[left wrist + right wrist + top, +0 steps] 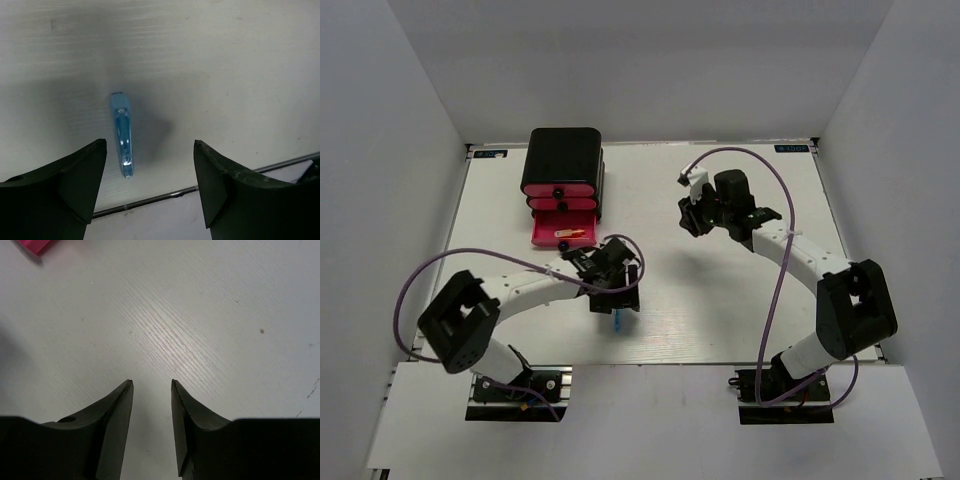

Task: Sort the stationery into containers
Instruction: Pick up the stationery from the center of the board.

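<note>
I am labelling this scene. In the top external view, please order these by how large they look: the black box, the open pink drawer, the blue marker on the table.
1. black box: largest, though its top stands nearer the camera.
2. open pink drawer.
3. blue marker: by far the smallest.

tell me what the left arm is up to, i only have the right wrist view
observer: the left claw hangs open over a blue-tipped clear marker that lies flat on the table; neither finger touches it.
operator: is any drawer open
observer: yes, the bottom pink drawer is pulled out from the black box, toward the arms.
operator: anything in it
observer: one orange item lies inside; it is too small in the top view to tell which one.
</note>
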Controlling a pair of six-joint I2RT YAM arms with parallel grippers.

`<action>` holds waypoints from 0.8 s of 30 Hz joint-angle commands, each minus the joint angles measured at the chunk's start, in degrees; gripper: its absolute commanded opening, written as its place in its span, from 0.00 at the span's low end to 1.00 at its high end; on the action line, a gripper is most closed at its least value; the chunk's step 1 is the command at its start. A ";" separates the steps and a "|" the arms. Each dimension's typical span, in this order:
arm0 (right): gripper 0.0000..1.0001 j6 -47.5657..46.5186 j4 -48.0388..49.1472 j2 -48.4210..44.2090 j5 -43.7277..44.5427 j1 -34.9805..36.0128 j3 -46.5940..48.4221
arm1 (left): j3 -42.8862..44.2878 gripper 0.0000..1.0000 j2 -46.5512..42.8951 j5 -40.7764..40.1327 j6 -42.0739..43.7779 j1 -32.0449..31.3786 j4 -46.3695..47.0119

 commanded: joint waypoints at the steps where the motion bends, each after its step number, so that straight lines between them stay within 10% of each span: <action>1: 0.43 1.01 1.06 -3.08 -0.09 -1.01 -0.83 | 6.17 0.80 4.50 -8.63 -3.05 -3.63 -5.91; 13: 0.43 2.24 1.59 -5.63 -2.02 -3.65 -4.00 | 6.72 0.61 9.96 -15.67 -7.71 -6.80 -8.56; 24: 0.41 1.54 2.64 -9.32 -3.78 -4.44 -7.78 | 4.88 0.06 6.10 -17.25 -6.57 -3.56 -3.46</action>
